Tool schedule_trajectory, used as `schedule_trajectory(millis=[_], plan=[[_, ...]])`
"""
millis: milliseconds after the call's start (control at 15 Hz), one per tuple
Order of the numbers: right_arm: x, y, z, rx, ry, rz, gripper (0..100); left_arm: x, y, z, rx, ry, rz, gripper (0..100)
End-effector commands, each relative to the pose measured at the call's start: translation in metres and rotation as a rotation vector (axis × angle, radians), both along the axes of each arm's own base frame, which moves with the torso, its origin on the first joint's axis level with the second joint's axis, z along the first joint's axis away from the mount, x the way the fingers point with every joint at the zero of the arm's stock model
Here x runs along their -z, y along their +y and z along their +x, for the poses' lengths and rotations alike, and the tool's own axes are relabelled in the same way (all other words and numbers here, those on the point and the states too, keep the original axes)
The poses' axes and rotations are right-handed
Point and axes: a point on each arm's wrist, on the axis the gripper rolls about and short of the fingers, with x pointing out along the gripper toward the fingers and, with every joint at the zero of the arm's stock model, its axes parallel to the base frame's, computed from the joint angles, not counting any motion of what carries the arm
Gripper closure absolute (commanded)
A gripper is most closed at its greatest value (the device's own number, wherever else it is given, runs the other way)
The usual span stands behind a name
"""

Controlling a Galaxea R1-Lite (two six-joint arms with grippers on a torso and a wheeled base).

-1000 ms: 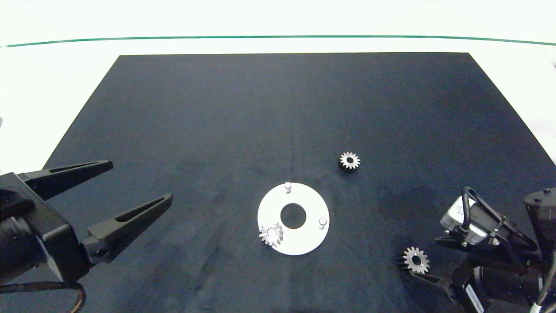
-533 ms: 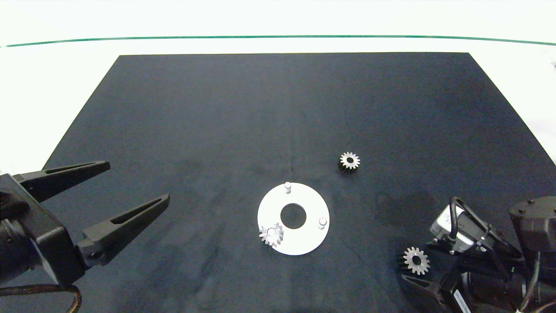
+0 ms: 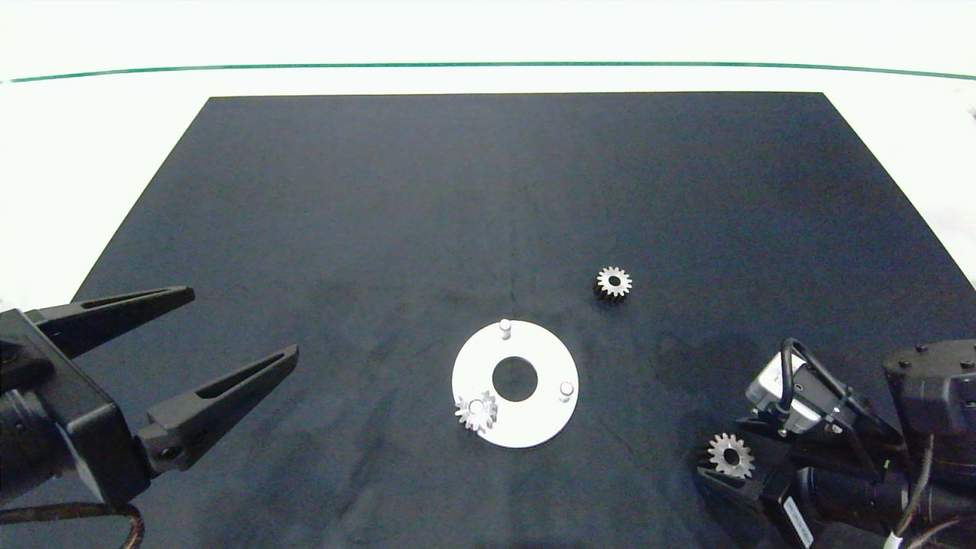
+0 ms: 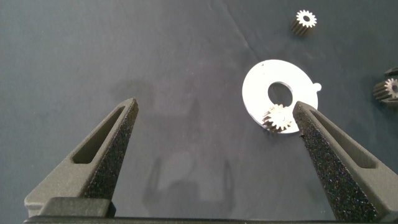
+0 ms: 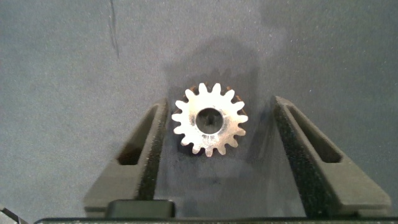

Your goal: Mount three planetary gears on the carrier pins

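My right gripper [image 5: 214,134] had lowered a little at the lower right of the frame over the last sec and now sat w/ its fingers spread wide on either side of one loose gear [image 5: 209,120], one finger close against the teeth, the other w/ a clear gap; nothing gripped yet. In the head view that gear [image 3: 730,456] lay on the black mat [image 3: 488,191] at lower right, the gripper's tips in view on either side of it. I judged that meant pick no. 2 was lined up; closing was the next move. My left gripper [image 3: 240,324] stayed parked at lower left, wide open & empty, having drifted only a touch. Outward: the carrier disc [image 3: 534,427] sat at center-bottom w/ one gear already on its lower-left pin [image 3: 476,412]; the top pin [image 3: 504,327] & right pin [image 3: 566,390] were bare. The third gear [image 3: 613,283] lay loose up-right of the disc. So approx 1 of 3 done. No brand or legible writing anywhere; a white label on the right arm was too small to read.
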Motion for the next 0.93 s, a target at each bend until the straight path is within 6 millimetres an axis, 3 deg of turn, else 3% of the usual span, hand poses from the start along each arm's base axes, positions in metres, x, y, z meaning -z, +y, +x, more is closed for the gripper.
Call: schedule_trajectory(millis=[67, 933], plan=[[0.0032, 0.0003, -0.0003, -0.004, 0.012, -0.008, 40, 0.0012, 0.0002, -0.0002, -0.002, 0.001, 0.002, 0], [0.0030, 0.0004, -0.0001, -0.004, 0.009, -0.006, 66, 0.0062, 0.0006, -0.0007, 0.000, 0.014, 0.012, 0]])
